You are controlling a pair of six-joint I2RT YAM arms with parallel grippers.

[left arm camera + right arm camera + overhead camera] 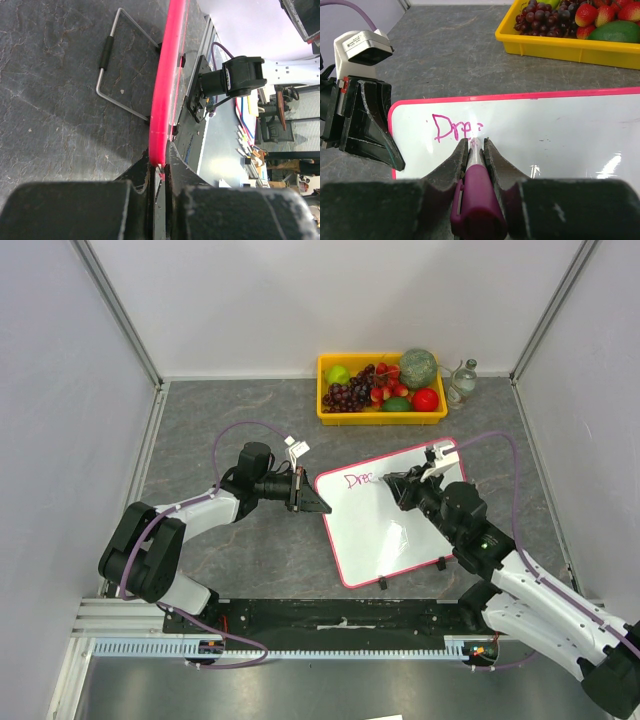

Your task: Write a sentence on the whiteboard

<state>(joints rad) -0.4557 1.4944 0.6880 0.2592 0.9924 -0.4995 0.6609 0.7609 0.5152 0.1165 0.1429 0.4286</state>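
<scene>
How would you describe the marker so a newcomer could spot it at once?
Find the pink-rimmed whiteboard on the grey table. Near its far edge, the right gripper is shut on the marker, tip beside the pink letters. It is the only plum-coloured pen-shaped thing; the left gripper clamps the board itself.

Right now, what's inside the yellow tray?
The yellow tray holds purple grapes, strawberries, a green apple, a big round green fruit, a round red one and a dark green one. They cover its floor, so anything underneath cannot be seen.
</scene>
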